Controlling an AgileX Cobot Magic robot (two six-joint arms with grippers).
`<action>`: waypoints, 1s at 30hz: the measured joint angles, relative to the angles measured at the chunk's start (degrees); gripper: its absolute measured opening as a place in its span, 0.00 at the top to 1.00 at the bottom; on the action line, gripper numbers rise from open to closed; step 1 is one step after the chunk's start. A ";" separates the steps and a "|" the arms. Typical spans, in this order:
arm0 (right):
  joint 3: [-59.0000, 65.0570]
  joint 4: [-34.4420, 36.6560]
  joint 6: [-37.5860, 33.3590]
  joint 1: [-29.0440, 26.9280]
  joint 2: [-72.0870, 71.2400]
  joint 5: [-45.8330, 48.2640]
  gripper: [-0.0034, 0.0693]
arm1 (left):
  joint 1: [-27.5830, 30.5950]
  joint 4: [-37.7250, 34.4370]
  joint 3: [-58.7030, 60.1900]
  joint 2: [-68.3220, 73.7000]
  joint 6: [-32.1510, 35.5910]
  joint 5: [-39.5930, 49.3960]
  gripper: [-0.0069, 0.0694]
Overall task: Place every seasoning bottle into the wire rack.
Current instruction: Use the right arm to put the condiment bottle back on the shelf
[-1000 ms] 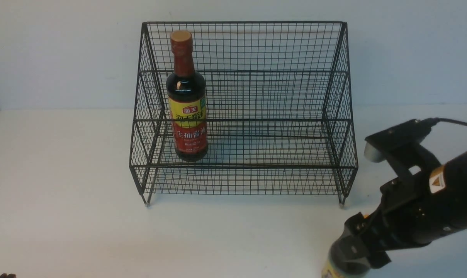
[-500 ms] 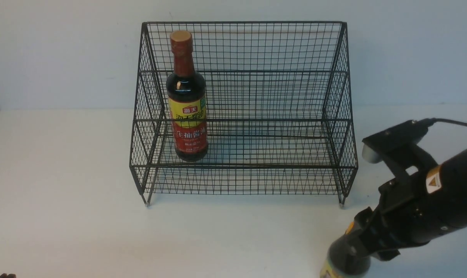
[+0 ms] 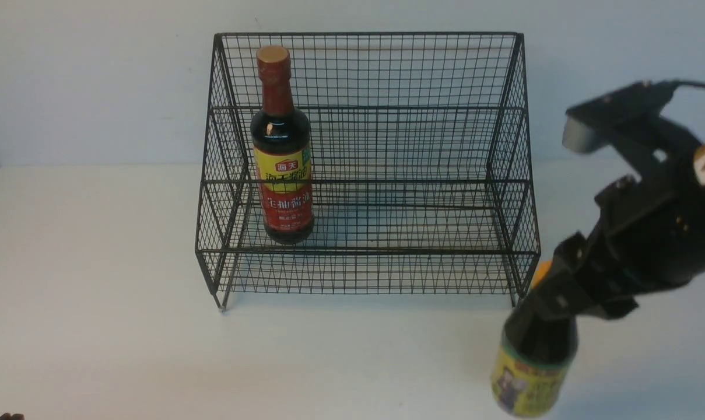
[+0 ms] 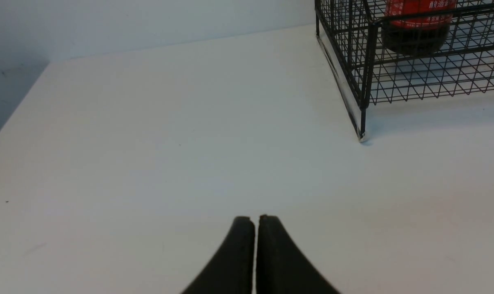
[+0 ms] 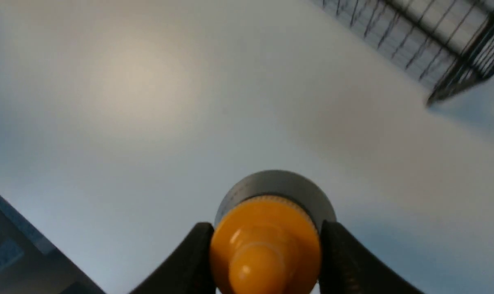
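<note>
1. Since the earlier frame the right arm has risen. The right gripper (image 3: 553,306) now carries the shorter dark-sauce bottle with the yellow label (image 3: 530,373), which appears to hang clear of the white table (image 3: 95,262) near the table's front edge, right of centre.
2. The right gripper's two black fingers are clamped on the bottle's neck, just below its orange-yellow nozzle cap (image 5: 267,241). The right wrist view shows one finger on each side of the cap.
3. The large black wire-mesh two-tier rack (image 3: 367,252) stands mid-table toward the back edge. The carried bottle hangs just in front of the rack's front right foot and outside the rack.
4. The tall dark-sauce bottle with the brown-gold cap and yellow-red label (image 3: 282,151) stands upright on the lower tier, at its left end. The rest of that tier is free.
5. The left gripper (image 4: 255,220) is closed on nothing, its fingers pressed together, low over the table's left side.
6. To do this step well, the bottle's base likely needs to rise above the rack's front rail before the bottle travels toward the back edge.
7. A neck grip lets the body swing, so a slow, upright carry seems wise.
8. The bottle should land well right of the tall bottle, and the gripper should let go only once the base sits flat on the mesh.
</note>
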 joint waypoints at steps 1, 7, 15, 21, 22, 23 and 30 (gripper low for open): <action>-2.99 0.00 -0.17 0.00 0.00 0.06 0.54 | 0.00 0.00 0.00 0.00 0.00 0.00 0.92; -11.54 -1.43 -1.06 0.00 1.08 -8.58 0.54 | 0.00 0.00 0.00 0.00 0.00 0.00 0.92; -13.16 -9.98 -1.06 0.00 8.05 -16.82 0.54 | 0.00 0.00 0.00 0.00 0.00 0.00 0.92; -13.16 -13.86 -0.03 0.00 13.79 -17.21 0.54 | 0.00 0.00 0.00 0.00 0.00 0.00 0.92; -13.16 -14.23 0.67 0.00 14.81 -17.39 0.54 | 0.00 0.00 0.00 0.00 0.00 0.00 0.92; -13.16 -14.48 1.39 0.00 15.43 -17.50 0.54 | 0.00 0.00 0.00 0.00 0.00 0.00 0.92; -13.16 -15.60 3.85 0.00 18.86 -17.62 0.54 | 0.00 0.00 0.00 0.00 0.00 0.00 0.92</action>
